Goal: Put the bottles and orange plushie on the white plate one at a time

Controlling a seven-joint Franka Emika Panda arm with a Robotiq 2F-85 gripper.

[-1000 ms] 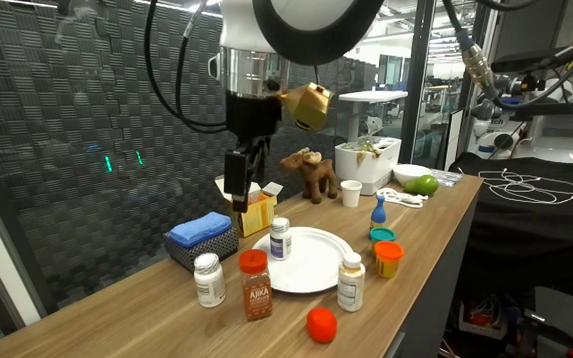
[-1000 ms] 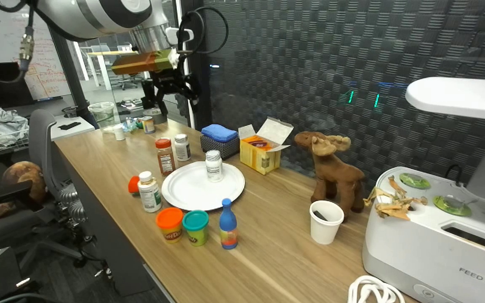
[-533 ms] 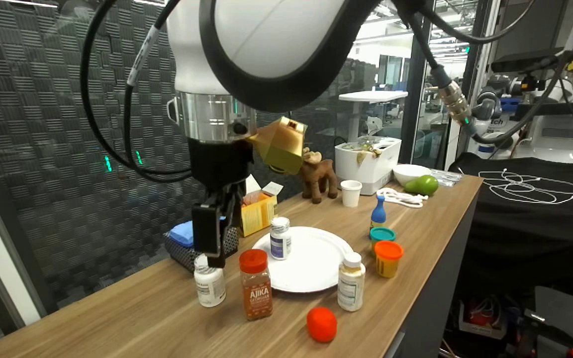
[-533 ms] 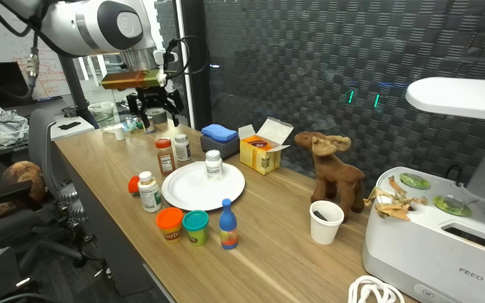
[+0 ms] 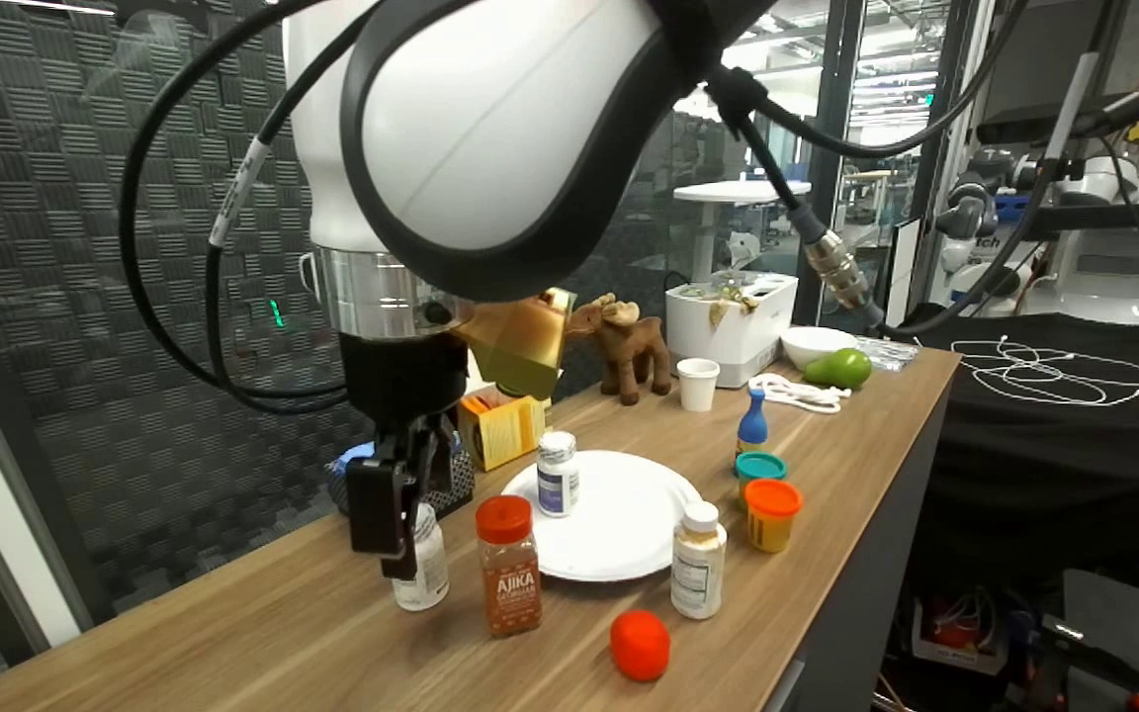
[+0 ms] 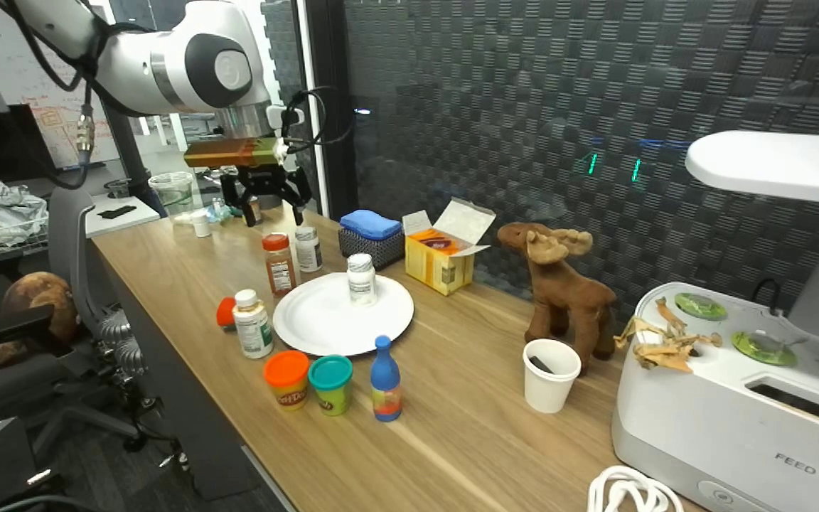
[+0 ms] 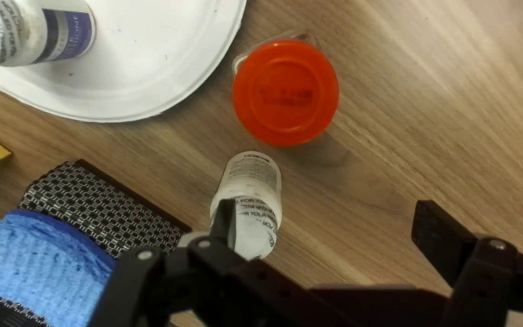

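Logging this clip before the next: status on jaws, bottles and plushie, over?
Jaws open, holding nothing. Purple-labelled bottle on plate; orange plushie on table. Possible obstacle: red-capped bottle close to the white bottle nearest the jaws.

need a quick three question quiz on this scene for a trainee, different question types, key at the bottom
1. Multiple choice: what stands on the white plate?
a) the stuffed moose
b) a white bottle
c) the orange plushie

2. True or false: the hand is open and holds nothing.

3. Fill in: the "AJIKA" bottle has a ____ cap.

Key: 1 b; 2 true; 3 red.
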